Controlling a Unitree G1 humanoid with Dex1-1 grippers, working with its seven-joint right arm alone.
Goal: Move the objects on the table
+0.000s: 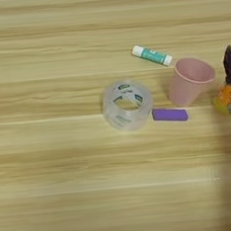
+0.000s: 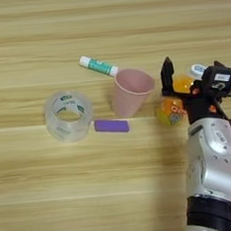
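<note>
The right eye view shows the whole silver forearm and the claw, its two black fingers spread on either side of the bottle; the left eye view catches only one finger tip and a slice of the bottle at its right edge. The bottle lies tilted (white cap toward the far right), and the fingers do not press it. Just left stands a pink cup, close to the bottle. A glue stick lies beyond the cup. The purple bar lies flat near the cup's base, beside the tape roll at left on the surface.
</note>
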